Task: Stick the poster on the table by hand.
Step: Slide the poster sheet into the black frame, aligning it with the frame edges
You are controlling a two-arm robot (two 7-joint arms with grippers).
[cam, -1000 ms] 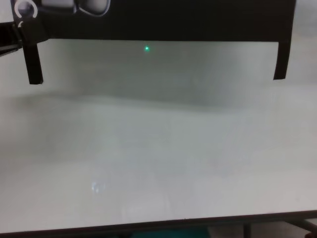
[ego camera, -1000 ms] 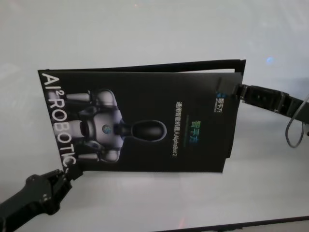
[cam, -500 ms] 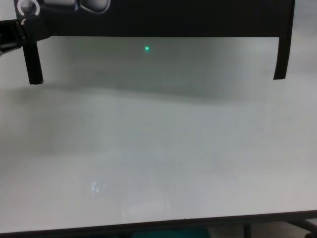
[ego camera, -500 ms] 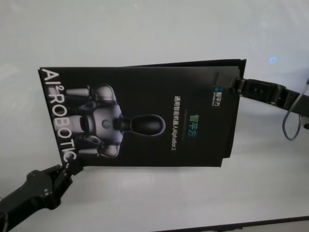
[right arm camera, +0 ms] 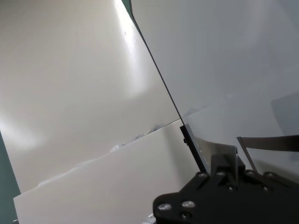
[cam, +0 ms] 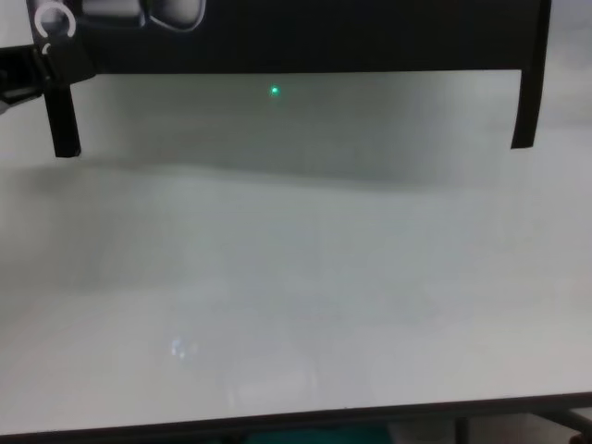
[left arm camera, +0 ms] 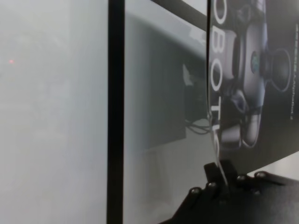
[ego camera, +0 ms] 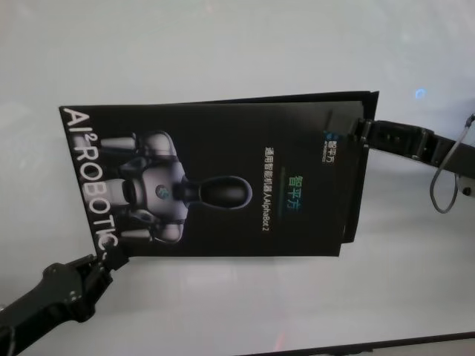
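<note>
The poster (ego camera: 223,185), a glossy black sheet with a grey-white robot and white lettering, hangs above the white table (ego camera: 223,44), held at two opposite corners. My left hand (ego camera: 104,261) is shut on its near-left corner by the lettering; the left wrist view shows the fingers (left arm camera: 212,171) pinching the sheet's edge (left arm camera: 261,70). On the far-right corner my right hand (ego camera: 358,132) is also shut, its jaws closed on the sheet in the right wrist view (right arm camera: 224,156). From the chest, the poster's lower edge (cam: 324,37) crosses the top above the table (cam: 296,277).
Two narrow black strips (cam: 63,120) (cam: 524,111) lie on the table, reaching out from under the poster. A grey cable loop (ego camera: 443,185) dangles from the right arm. The table's dark near edge (cam: 296,421) runs close in front of me.
The right hand has shifted slightly left and farther away with its corner, and the poster's near edge has lifted a little. The left hand has barely moved.
</note>
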